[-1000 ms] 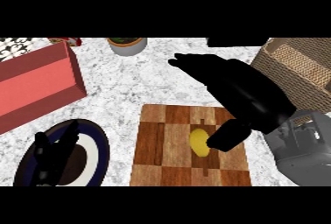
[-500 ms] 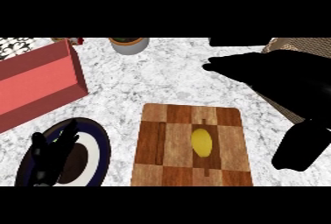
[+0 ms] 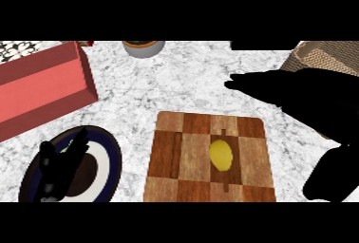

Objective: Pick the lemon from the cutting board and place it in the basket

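Where the counter starts at the left, we see a red box (image 3: 42, 90) and, below it, the left hand (image 3: 60, 166) resting over a dark-rimmed plate (image 3: 105, 159), its fingers straight, slightly spread and pointing up. Next we find a grey pot (image 3: 144, 48) at the top edge. Then comes the cutting board (image 3: 179, 156), with the lemon (image 3: 222, 154) lying on it untouched. Furthest right, the right hand (image 3: 294, 90) hangs past the board's upper corner, fingers straight and together, clasping nothing, partly covering the basket (image 3: 329, 59).

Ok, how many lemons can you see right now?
1: the lemon lies on the cutting board, near its middle. The right hand covers part of the basket, so another could be hidden there.
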`<act>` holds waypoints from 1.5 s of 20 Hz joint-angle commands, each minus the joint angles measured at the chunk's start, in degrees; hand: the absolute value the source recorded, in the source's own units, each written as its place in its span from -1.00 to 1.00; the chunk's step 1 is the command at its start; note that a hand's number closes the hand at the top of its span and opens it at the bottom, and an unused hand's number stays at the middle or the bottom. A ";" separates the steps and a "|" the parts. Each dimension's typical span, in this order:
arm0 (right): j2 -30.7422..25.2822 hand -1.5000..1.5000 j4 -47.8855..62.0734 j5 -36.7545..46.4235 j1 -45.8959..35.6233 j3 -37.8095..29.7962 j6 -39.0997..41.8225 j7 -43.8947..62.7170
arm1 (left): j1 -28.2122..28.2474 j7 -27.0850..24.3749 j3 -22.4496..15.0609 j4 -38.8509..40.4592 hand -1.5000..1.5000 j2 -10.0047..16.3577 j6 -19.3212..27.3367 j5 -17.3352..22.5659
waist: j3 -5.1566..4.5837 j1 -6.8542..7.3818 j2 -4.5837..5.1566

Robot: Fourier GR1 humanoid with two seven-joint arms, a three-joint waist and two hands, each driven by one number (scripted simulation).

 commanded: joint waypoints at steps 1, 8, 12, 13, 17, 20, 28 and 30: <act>1.68 -1.00 -1.76 1.85 2.98 -1.02 1.08 1.95 | 2.65 -1.63 0.71 4.29 0.00 -0.27 -2.18 -0.56 | -0.46 0.25 0.39; 12.04 -1.00 -0.45 20.08 10.18 7.48 -4.82 -3.12 | 2.55 2.02 0.63 1.10 0.00 -1.42 -1.10 -1.50 | -0.40 0.96 0.61; 10.27 -1.00 0.76 22.51 13.79 4.85 -1.58 -7.20 | 1.19 2.40 1.46 2.62 0.00 -2.10 -2.30 -2.40 | -0.41 0.41 0.53; 12.13 -1.00 -0.14 25.04 14.19 7.22 -2.76 -5.69 | 5.03 2.30 1.81 -1.34 0.00 -0.38 -3.20 -1.77 | -0.41 0.75 0.43; 14.69 -1.00 6.10 33.09 15.71 11.32 -4.35 -10.95 | -0.03 1.95 3.07 5.22 0.00 -2.85 -2.75 -2.82 | -0.42 0.61 0.64; 14.07 -1.00 8.77 33.95 16.90 8.87 -4.05 -15.69 | 4.79 1.59 2.59 0.45 0.00 -3.05 -3.93 -2.23 | -0.41 0.80 0.52; 17.38 -1.00 11.71 43.89 22.61 10.65 -9.20 -22.61 | 0.47 6.94 5.88 0.40 0.00 -1.61 -5.37 -3.07 | -0.41 0.44 0.49; 18.95 -1.00 15.85 46.30 21.26 10.63 -9.91 -25.34 | 1.77 2.63 4.92 3.30 0.00 -3.65 -5.40 -5.28 | -0.42 0.60 0.54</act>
